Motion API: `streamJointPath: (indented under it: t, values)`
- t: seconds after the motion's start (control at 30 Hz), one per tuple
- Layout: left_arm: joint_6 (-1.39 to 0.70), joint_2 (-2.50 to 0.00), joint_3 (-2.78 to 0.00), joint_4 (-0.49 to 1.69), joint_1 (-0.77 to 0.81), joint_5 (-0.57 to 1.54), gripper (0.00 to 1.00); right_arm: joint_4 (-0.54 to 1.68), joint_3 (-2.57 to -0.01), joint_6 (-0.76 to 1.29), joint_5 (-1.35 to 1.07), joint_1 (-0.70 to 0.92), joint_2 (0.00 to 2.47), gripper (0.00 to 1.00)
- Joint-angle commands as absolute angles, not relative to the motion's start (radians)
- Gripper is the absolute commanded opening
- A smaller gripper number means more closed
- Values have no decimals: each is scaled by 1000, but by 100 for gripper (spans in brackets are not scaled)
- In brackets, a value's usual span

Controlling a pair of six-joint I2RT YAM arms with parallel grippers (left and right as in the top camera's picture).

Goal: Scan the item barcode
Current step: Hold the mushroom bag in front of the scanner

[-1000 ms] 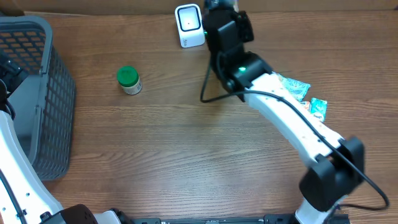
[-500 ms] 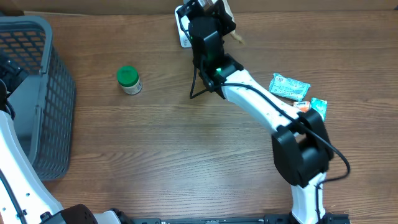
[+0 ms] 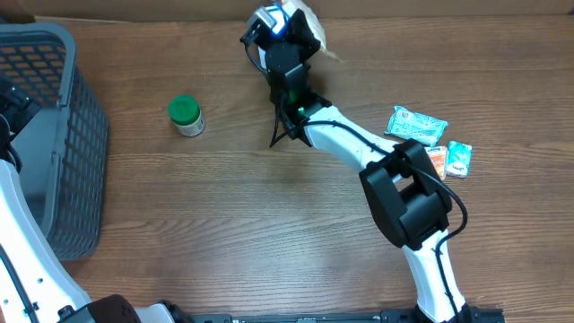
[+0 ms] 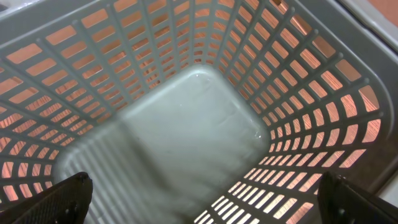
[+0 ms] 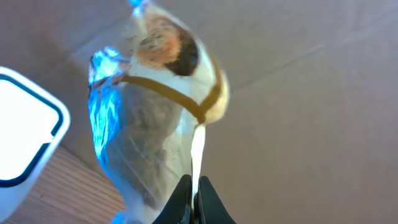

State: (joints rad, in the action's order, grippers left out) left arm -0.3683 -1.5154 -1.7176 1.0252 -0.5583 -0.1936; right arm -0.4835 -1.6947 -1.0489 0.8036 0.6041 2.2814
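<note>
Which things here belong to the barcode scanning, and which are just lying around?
In the job: right gripper, shut on the clear packet; white scanner.
Lying about: green-lidded jar; grey basket; loose packets on the right.

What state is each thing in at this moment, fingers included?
left fingers: open wide, holding nothing.
right fingers: shut on the clear packet.
clear packet: held up beside the scanner, lit blue.
scanner: standing, partly hidden by the right arm in the overhead view.
basket: upright, nothing visible inside.
green-lidded jar: upright, lid on.
teal packets: lying flat.
</note>
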Motion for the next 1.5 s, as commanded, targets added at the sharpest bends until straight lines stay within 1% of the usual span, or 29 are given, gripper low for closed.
streamJointPath:
  t: [0.0,0.23,0.73,0.9,1.07,1.27,1.33,1.47]
  values:
    - [-389,-1519,-1736,1024,-562,-190,100,-501,-1729,-1072,760,614,2303,4]
    - [-389,-1519,-1736,1024,-562,-190,100,-527,-1729,-1081,716,615,2316,4]
    - [-389,-1520,-1736,1024,-562,-190,100,-527,-1729,-1079,712,618,2316,4]
    - [-389,-1519,-1736,1024,-562,-190,100,-526,-1729,-1019,740,631,2316,4]
    - [-389,-1520,-1736,1024,-562,-190,100,-552,-1729,-1010,772,662,2311,4]
    - [-389,-1520,-1736,1024,-562,-190,100,-559,-1729,-938,836,693,2243,4]
    - [-389,-1520,-1736,1024,-562,-190,100,-529,-1729,-931,858,702,2208,4]
    - [-389,-1520,-1736,1024,-562,-190,100,-334,-1729,-829,871,733,2105,4]
